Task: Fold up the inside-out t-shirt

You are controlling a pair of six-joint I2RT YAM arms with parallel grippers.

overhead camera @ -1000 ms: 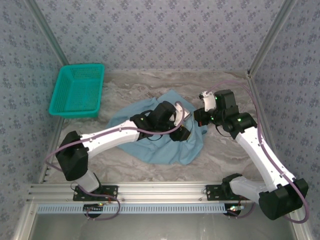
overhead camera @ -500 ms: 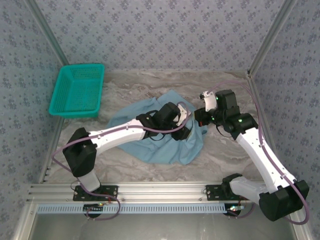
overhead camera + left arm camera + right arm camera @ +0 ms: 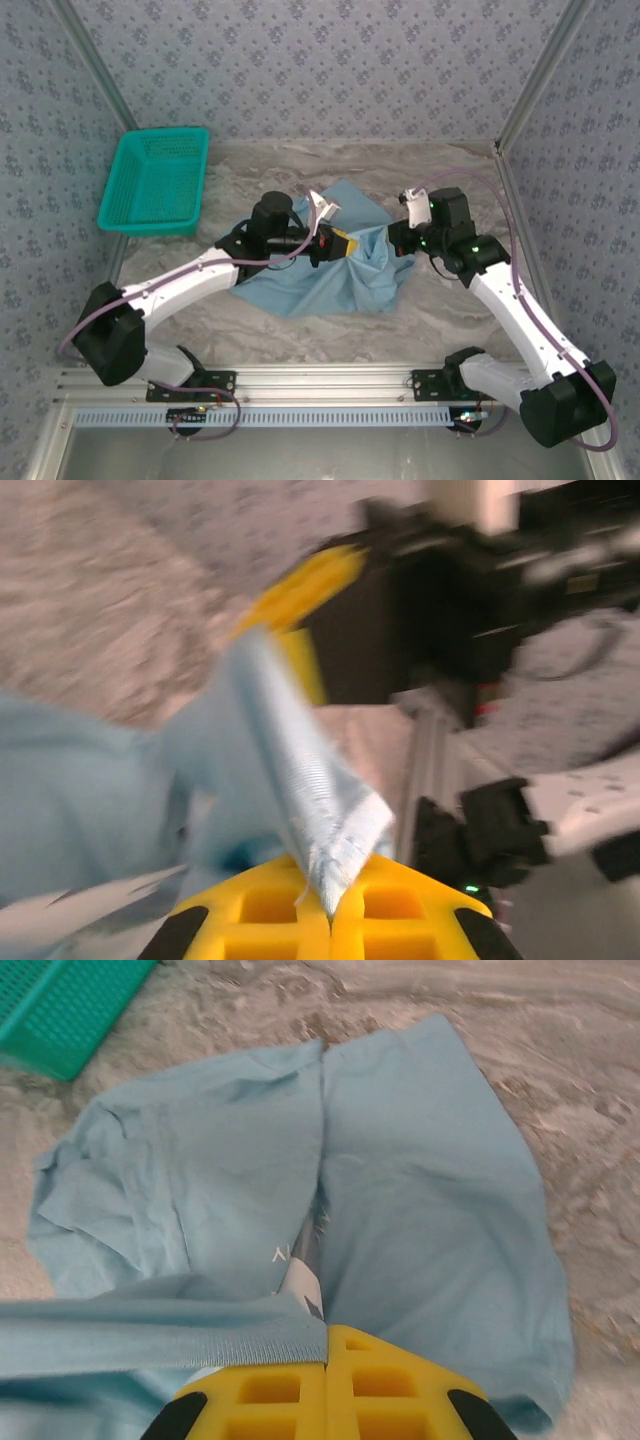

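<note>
The light-blue inside-out t-shirt (image 3: 330, 285) lies rumpled in the middle of the table (image 3: 455, 300), and the overhead view shows the teal mesh basket (image 3: 155, 180) well apart at the far-left corner. The left wrist view shows the left end effector (image 3: 328, 910) pinching a lifted, ribbed fold of the shirt. The right wrist view shows the right end effector (image 3: 327, 1345) pinching a hem band.
</note>
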